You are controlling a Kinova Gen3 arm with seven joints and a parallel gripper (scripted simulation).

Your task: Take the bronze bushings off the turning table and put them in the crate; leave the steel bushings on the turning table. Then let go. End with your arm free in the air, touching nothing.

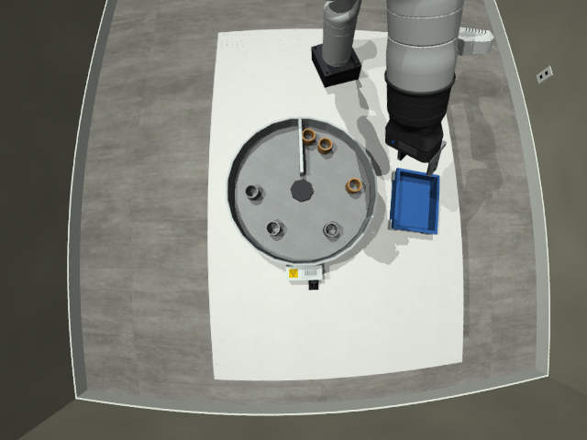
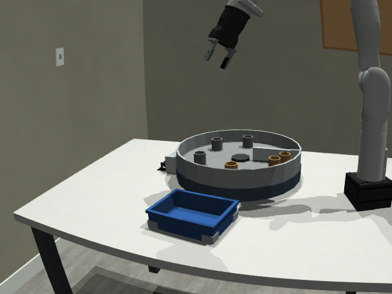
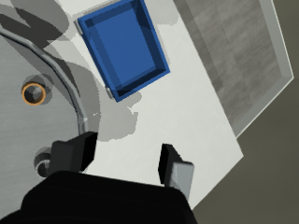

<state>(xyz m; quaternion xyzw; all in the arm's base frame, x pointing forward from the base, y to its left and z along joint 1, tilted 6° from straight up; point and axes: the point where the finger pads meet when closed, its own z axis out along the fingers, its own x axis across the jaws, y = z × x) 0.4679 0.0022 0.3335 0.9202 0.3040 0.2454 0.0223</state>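
The round grey turning table (image 1: 272, 165) (image 2: 221, 178) (image 3: 28, 56) carries three bronze bushings (image 1: 308, 136) (image 1: 325, 145) (image 1: 353, 185), which also show in the exterior view (image 2: 285, 155) (image 2: 274, 160) (image 2: 231, 165). Three steel bushings (image 1: 253, 192) (image 1: 273, 228) (image 1: 331, 229) (image 2: 199, 157) (image 2: 217, 144) (image 2: 247, 141) stand on its other half. The blue crate (image 1: 413, 201) (image 2: 190, 221) (image 3: 123, 51) is empty beside it. My gripper (image 1: 419, 163) (image 2: 215, 61) (image 3: 128, 151) is open and empty, high above the crate's back end. One bronze bushing (image 3: 34, 93) shows in the wrist view.
A thin upright divider (image 1: 300, 147) (image 2: 269, 152) runs from the table's rim toward its dark hub (image 1: 302, 190). A small label box (image 1: 305, 273) sits at the turning table's front. The arm's black base (image 1: 336, 66) (image 2: 367, 193) stands behind on the white table top.
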